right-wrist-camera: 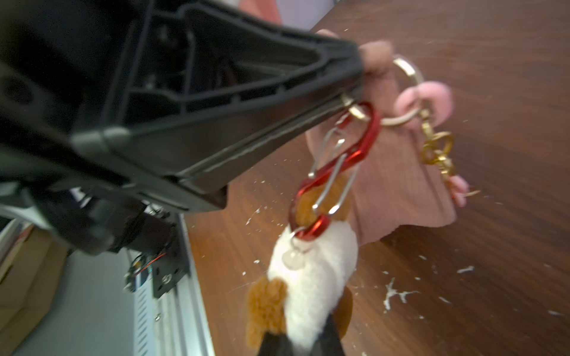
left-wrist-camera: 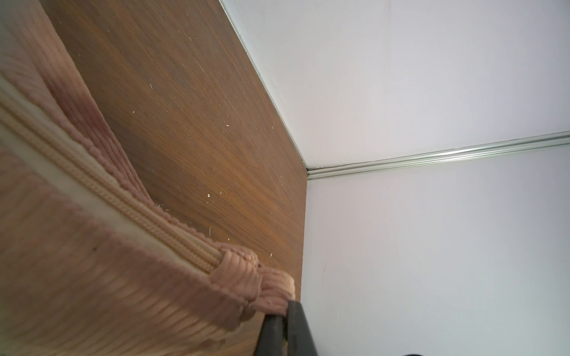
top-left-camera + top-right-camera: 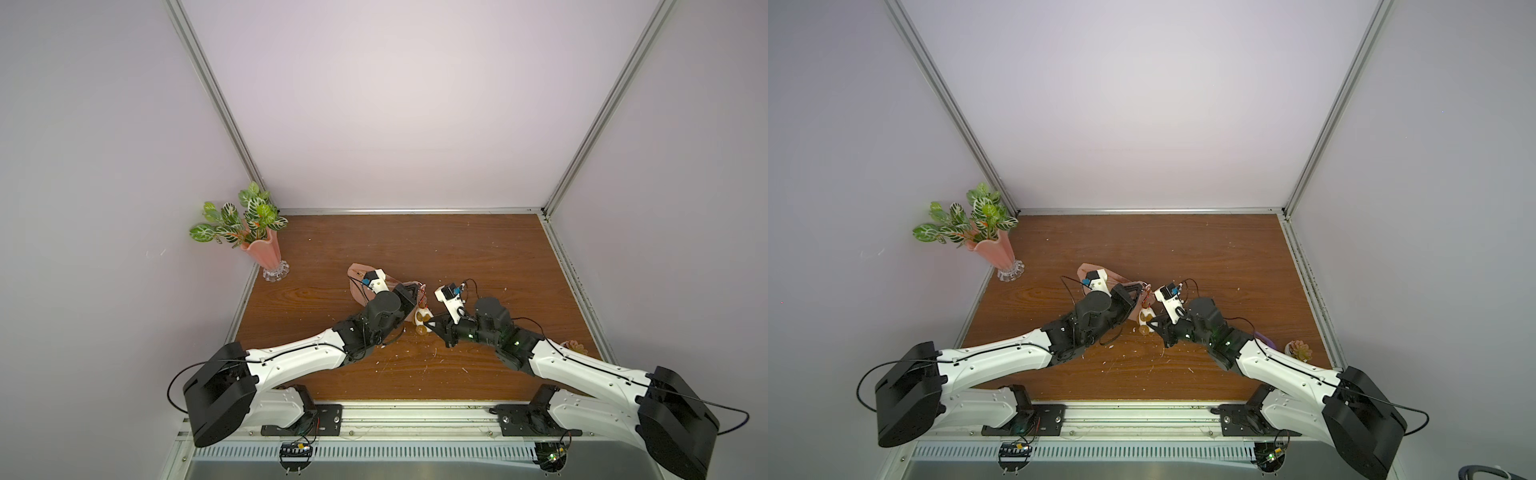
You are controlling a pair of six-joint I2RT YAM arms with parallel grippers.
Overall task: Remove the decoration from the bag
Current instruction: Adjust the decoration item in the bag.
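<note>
- Top views: left claw (image 3: 418,286) is reaching across the bag (image 3: 356,287), which is lying on the table (image 3: 478,257) left of centre. It is pinching the bag's end nearest the middle, apparently to anchor it. Decoration (image 3: 422,318) is hanging from that end toward the near edge, and the right claw (image 3: 430,323) is meeting it from the opposite side. In both top views the claws are facing each other with the decoration (image 3: 1145,318) between them, probably so that one braces while the other pulls.
- Left wrist: left claw (image 2: 286,306) is clamping tight on the bag's (image 2: 92,262) ribbed corner just past the zipper (image 2: 101,182) end. This grip is likely keeping the attachment point taut and reachable.
- Right wrist: right claw (image 1: 302,342) is closing its fingers around the decoration's (image 1: 311,277) cream body and gripping it. A red clip (image 1: 371,135) is linking the decoration to gold rings (image 1: 415,72) at the bag (image 1: 394,191) corner. The clip is looking not yet undone, so the decoration is hanging attached.
</note>
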